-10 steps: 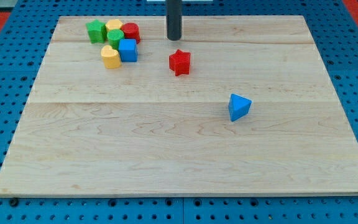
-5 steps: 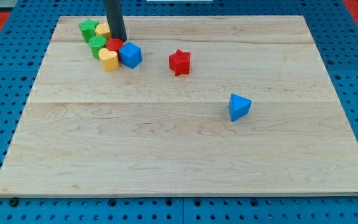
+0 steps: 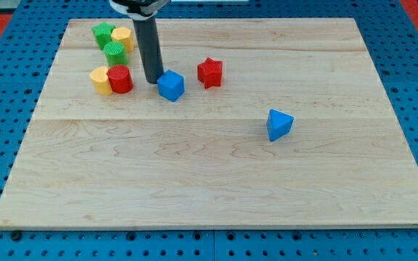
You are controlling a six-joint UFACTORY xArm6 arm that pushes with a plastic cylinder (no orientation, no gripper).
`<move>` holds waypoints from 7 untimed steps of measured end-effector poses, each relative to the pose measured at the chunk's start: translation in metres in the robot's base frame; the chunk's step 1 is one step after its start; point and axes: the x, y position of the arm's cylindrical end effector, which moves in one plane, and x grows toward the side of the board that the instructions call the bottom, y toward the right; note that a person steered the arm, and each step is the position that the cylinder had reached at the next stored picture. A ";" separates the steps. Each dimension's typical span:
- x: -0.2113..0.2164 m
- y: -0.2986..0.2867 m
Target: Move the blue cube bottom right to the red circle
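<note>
A pale wooden tabletop (image 3: 216, 181) lay on a blue pegboard (image 3: 6, 94) that showed round every edge. The arm carried no pincer, so there was nothing to release or clench; it ended in a dark rod, and my tip (image 3: 152, 80) stood on the wood toward the far left corner, touching or just beside the upper left face of the blue cube (image 3: 171, 85).

The red circle (image 3: 120, 78) sat to the left of my tip, pressed against a yellow block (image 3: 100, 80). Nearer the far edge a green star (image 3: 103, 32), a second yellow block (image 3: 123, 36) and a green round block (image 3: 115, 52) huddled together. A red star (image 3: 210, 72) lay just to the right of the blue cube, and a blue triangle block (image 3: 279, 125) rested well apart, toward the right edge.

By my reckoning the push was in hand and nearly complete: the cube lay to the right of the red circle and a little nearer the front edge, with a gap between them. The next move seemed to call for small correction only, perhaps a light nudge from the far side to set the cube more plainly toward the front, taking care not to knock the red star or drive the cube farther off.
</note>
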 end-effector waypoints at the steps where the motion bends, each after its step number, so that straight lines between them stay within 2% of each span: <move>1: -0.014 0.019; 7: -0.001 0.027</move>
